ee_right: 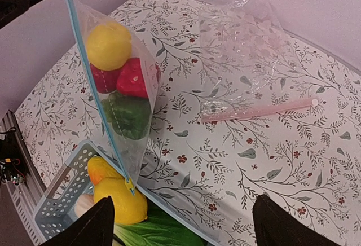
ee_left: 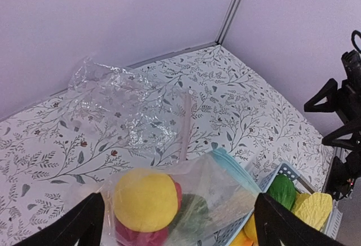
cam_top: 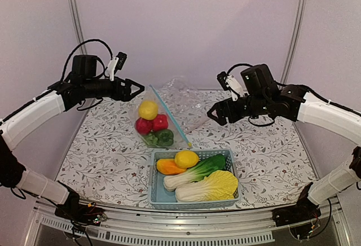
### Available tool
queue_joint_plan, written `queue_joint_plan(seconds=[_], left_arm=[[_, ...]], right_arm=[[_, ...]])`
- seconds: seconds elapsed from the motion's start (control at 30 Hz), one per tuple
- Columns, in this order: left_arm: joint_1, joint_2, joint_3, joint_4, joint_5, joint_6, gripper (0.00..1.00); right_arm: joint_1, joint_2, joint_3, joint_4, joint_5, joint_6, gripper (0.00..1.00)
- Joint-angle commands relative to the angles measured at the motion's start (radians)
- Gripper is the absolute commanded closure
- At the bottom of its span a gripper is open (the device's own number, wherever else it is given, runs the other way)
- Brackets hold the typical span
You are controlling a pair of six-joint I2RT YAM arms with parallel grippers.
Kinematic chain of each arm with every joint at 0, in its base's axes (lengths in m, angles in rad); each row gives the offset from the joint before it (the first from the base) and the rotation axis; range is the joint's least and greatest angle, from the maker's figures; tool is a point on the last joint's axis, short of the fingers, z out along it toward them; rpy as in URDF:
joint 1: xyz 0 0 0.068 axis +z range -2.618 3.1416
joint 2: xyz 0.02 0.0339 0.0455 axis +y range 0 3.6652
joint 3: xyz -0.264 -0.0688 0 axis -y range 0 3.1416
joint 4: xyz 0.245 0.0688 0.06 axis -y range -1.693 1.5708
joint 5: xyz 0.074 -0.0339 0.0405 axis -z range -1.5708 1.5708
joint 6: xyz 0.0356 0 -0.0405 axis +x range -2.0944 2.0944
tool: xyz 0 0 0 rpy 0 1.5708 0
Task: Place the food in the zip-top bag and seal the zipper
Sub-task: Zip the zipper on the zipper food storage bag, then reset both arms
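Observation:
The zip-top bag (cam_top: 153, 126) stands upright on the table behind the basket, with its teal zipper (cam_top: 169, 116) running along its right edge. Inside it are a yellow lemon (cam_top: 148, 109), red fruit (cam_top: 159, 122) and a green vegetable (cam_top: 163, 137). My left gripper (cam_top: 135, 88) hangs open just left of the bag's top corner, holding nothing. From the left wrist, the lemon (ee_left: 145, 199) lies below the open gripper (ee_left: 177, 226). My right gripper (cam_top: 217, 115) is open to the right of the bag, well apart from it. The right wrist shows the bag (ee_right: 121, 71) and its zipper (ee_right: 93, 82).
A light-blue basket (cam_top: 153, 192) at the front holds a lemon (cam_top: 186, 158), an orange piece (cam_top: 167, 167), a green-leaf vegetable (cam_top: 197, 171) and a pale cabbage (cam_top: 211, 187). A second clear bag (cam_top: 183, 102) with a pink strip (ee_right: 259, 110) lies flat behind.

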Motion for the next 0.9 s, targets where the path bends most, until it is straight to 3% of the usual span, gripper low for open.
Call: queue_joint_plan(seconds=[0.0, 0.07, 0.27, 0.47, 0.7, 0.87], left_arm=[[0.018, -0.015, -0.014, 0.030, -0.064, -0.022, 0.05], [0.031, -0.009, -0.006, 0.024, -0.089, -0.049, 0.04], [0.132, -0.053, -0.067, 0.079, -0.142, -0.173, 0.01], [0.243, -0.088, -0.222, 0.162, -0.321, -0.211, 0.00], [0.449, -0.160, -0.432, 0.353, -0.413, -0.255, 0.00], [0.504, -0.239, -0.595, 0.525, -0.534, -0.214, 0.00]], right_arm=[[-0.040, 0.009, -0.024, 0.027, 0.072, 0.054, 0.09], [-0.066, 0.008, -0.035, 0.034, 0.088, 0.071, 0.02], [-0.191, -0.023, -0.128, 0.101, 0.106, 0.129, 0.01], [-0.369, -0.081, -0.242, 0.166, 0.121, 0.132, 0.01], [-0.580, -0.217, -0.393, 0.272, 0.108, 0.118, 0.01], [-0.677, -0.333, -0.536, 0.408, 0.129, 0.106, 0.01]])
